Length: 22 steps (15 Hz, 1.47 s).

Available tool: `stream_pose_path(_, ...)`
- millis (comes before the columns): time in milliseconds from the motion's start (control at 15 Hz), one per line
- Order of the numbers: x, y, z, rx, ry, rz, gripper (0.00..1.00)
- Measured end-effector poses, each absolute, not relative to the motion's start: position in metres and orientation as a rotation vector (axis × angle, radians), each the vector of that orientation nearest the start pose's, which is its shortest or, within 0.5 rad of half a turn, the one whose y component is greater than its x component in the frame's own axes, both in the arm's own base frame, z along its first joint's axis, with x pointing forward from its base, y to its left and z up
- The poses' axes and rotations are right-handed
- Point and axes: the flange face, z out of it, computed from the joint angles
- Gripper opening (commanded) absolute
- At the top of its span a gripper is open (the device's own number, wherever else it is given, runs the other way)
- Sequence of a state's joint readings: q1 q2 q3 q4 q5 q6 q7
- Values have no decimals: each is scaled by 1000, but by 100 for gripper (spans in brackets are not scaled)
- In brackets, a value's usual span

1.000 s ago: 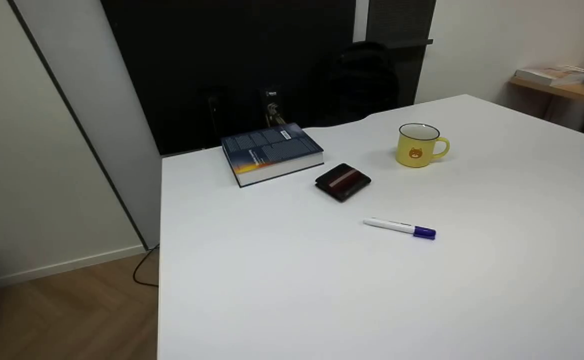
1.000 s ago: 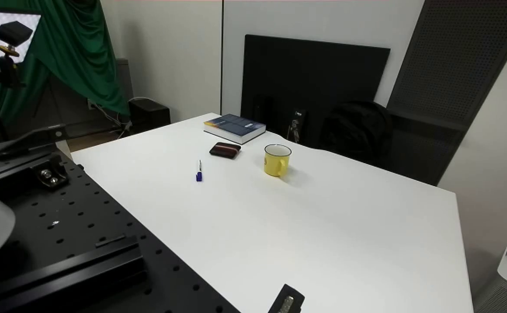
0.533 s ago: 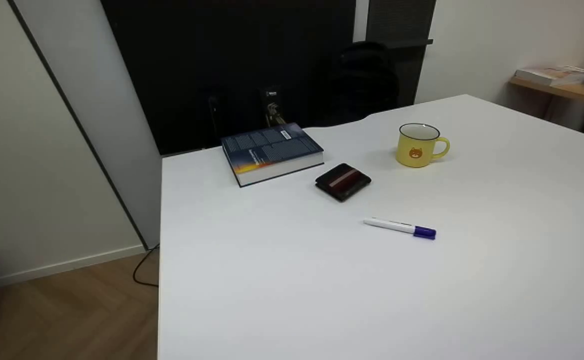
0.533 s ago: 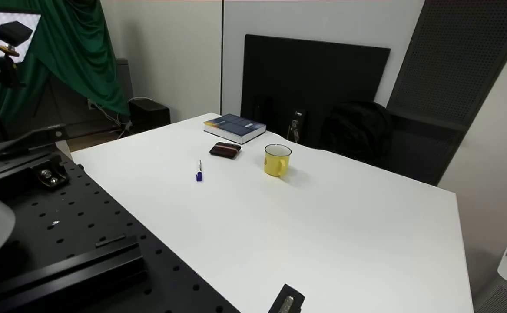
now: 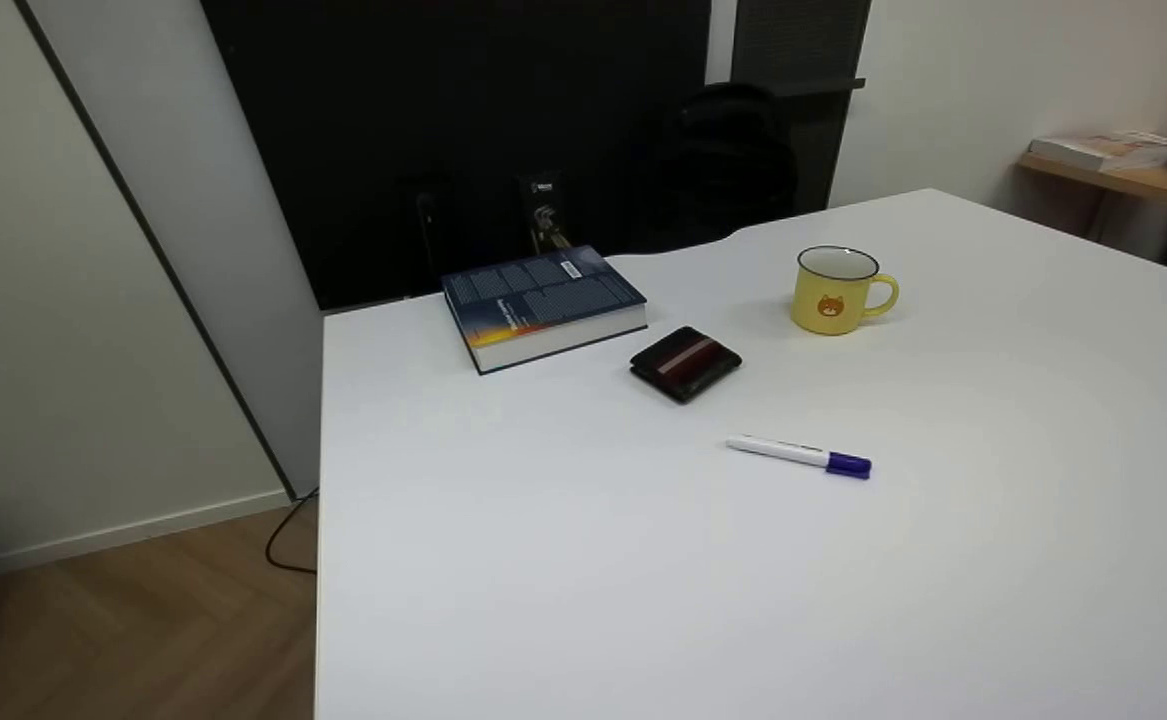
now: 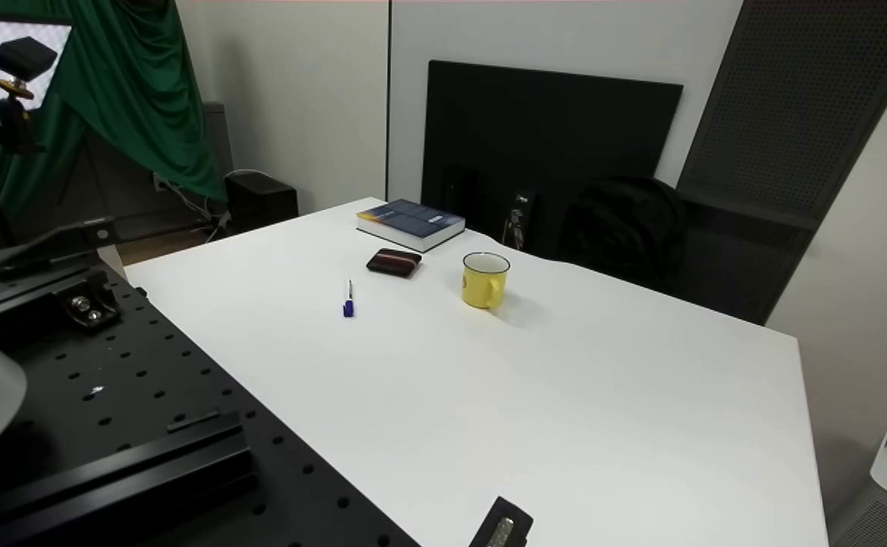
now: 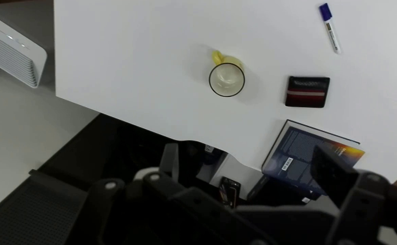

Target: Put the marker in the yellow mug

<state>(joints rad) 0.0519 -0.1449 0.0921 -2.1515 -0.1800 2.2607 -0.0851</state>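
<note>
The marker is a white pen with a dark purple-blue cap. It lies flat on the white table in both exterior views [image 5: 793,453] [image 6: 349,302] and at the upper right of the wrist view [image 7: 331,32]. The yellow mug stands upright on the table in both exterior views [image 5: 826,300] [image 6: 481,285]. In the wrist view the mug [image 7: 227,80] shows its pale inside, which holds nothing visible. My gripper [image 7: 247,161] shows only in the wrist view, at the bottom. Its fingers are wide apart with nothing between them, away from marker and mug.
A dark wallet with a red stripe [image 5: 685,364] lies between the marker and a thick blue book [image 5: 548,305]. The white table [image 6: 565,425] has a wavy far edge. A black perforated plate [image 6: 185,380] borders the table, with a black bracket [image 6: 502,524] at the border.
</note>
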Motion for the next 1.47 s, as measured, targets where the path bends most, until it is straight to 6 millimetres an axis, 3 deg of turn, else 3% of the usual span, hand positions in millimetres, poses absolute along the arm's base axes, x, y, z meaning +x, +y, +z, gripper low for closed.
stream_pose_path(400,540,92,435,-3115,-668,-297,100)
stream_pose_path(867,532,127,370,-3073,-809,-137,100)
stream_pose_path(1467,531,141,331,-3056,-766,-185,100)
